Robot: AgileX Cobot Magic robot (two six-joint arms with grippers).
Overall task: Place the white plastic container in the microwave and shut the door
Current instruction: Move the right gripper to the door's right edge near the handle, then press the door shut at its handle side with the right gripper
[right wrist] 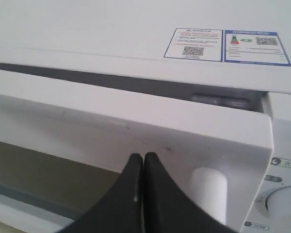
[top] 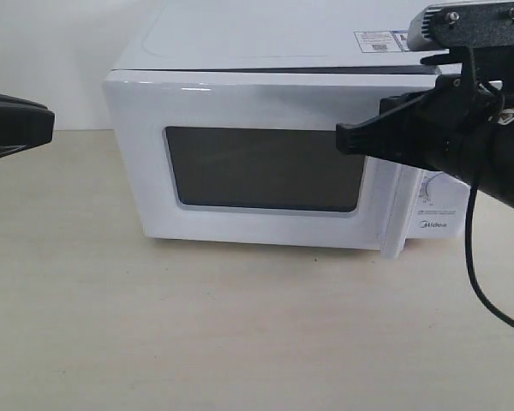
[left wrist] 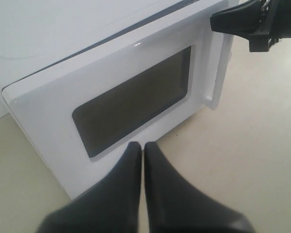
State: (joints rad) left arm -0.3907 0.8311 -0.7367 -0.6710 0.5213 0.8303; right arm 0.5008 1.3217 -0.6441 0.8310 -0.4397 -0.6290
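A pale bench (top: 240,342) fills the foreground, its front part bare. Above its left side hangs the left gripper (left wrist: 141,144), black, jaws pressed together with nothing between them, pointing toward the microwave and well apart from it.

On the right side, the right gripper (right wrist: 143,156) reaches across in front of the door (top: 240,103), its jaws also pressed together and holding nothing. Its tips sit at the door's upper front face, just beside the white handle (right wrist: 207,191); I cannot tell whether they touch. A black cable (top: 471,257) loops down from this arm.

The white microwave (top: 240,38) stands toward the bench's back edge, near the middle. A narrow dark gap shows along the door's top edge. The door's window (top: 261,169) is dark, so I cannot tell where the container is. A dial (top: 437,190) sits right of the door, and stickers (right wrist: 225,44) lie on the microwave's top near its right front corner.
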